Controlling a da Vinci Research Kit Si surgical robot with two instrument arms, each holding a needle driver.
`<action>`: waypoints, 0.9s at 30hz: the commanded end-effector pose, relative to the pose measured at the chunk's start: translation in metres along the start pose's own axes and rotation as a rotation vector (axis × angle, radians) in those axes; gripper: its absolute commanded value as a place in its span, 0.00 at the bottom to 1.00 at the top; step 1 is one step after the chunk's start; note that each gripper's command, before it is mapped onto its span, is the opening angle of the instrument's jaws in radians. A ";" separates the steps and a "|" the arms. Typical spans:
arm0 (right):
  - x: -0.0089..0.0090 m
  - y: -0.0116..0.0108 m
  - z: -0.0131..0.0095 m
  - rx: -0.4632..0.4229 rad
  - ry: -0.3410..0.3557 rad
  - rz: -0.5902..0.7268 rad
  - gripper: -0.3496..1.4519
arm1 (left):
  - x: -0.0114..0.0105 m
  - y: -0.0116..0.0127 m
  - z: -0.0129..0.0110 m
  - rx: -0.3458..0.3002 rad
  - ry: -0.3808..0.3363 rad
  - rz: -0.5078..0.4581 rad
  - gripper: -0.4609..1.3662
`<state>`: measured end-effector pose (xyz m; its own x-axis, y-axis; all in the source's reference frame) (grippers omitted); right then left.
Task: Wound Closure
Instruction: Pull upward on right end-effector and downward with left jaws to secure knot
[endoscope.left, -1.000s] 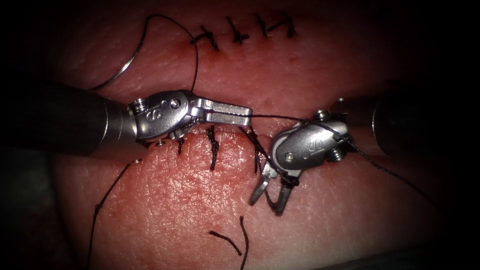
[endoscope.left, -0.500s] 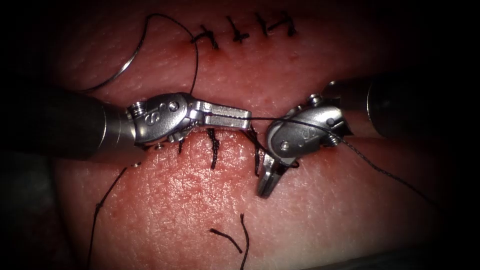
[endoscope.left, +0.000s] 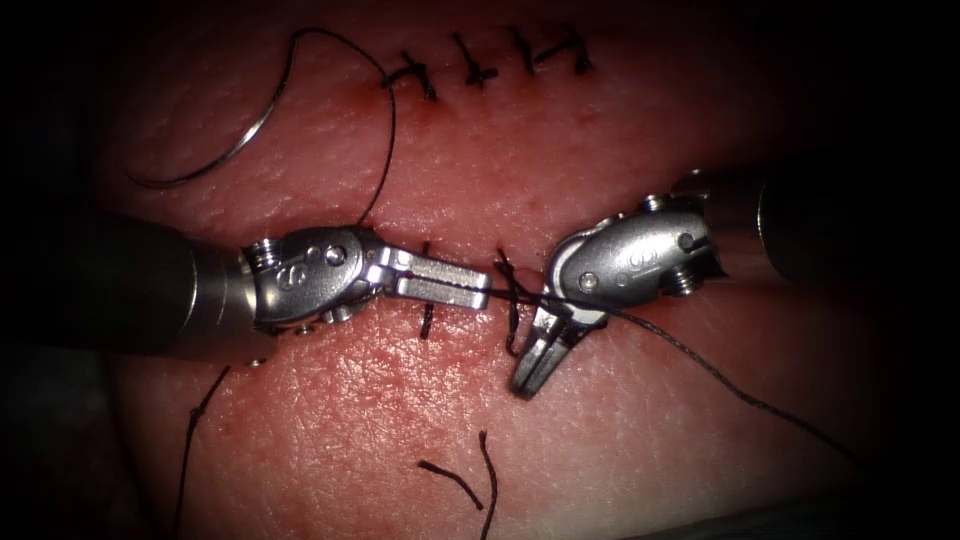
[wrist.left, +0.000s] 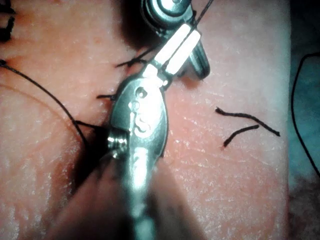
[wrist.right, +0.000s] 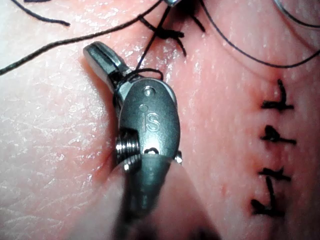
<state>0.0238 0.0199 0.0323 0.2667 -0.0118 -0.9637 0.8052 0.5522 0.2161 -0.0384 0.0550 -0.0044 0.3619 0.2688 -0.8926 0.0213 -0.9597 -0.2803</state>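
Thread (endoscope.left: 700, 358) clamped in left fingers (endoscope.left: 482, 292); right fingers (endoscope.left: 527, 380) together, empty; needle (endoscope.left: 235, 145) free.

My curved needle (endoscope.left: 215, 150) lies flat on the tissue (endoscope.left: 380, 400), near its far left corner. My dark thread (endoscope.left: 700, 365) runs across the stitched cut (endoscope.left: 520, 290).

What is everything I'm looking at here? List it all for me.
tissue: one, pinkish red, under everything.
cut: one, running left to right between the tools, partly stitched.
needle: one, silver curve, lying on the tissue at upper left, free of both tools.
thread: one long dark strand, running from the needle to the left tool, then off to the lower right.
cut ends of thread: two, dark, below the cut.
finished stitches: four, dark, top row.
left tool: one, silver, jaws shut on the thread.
right tool: one, silver, jaws closed, pointing down.
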 end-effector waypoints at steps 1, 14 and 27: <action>0.0001 0.0000 -0.0002 -0.012 0.013 0.013 0.00 | 0.0001 0.0006 0.0001 -0.010 0.001 -0.004 0.06; -0.0006 0.0007 -0.0018 -0.070 0.062 0.082 0.00 | 0.0002 0.0056 0.0005 -0.055 -0.020 -0.023 0.06; -0.0020 0.0018 -0.0039 -0.164 0.114 0.194 0.00 | -0.0012 0.0093 0.0008 -0.084 -0.037 -0.103 0.06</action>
<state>0.0226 0.0243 0.0341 0.3381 0.1982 -0.9200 0.6438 0.6643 0.3797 -0.0393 0.0456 -0.0060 0.3190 0.3675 -0.8736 0.1294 -0.9300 -0.3439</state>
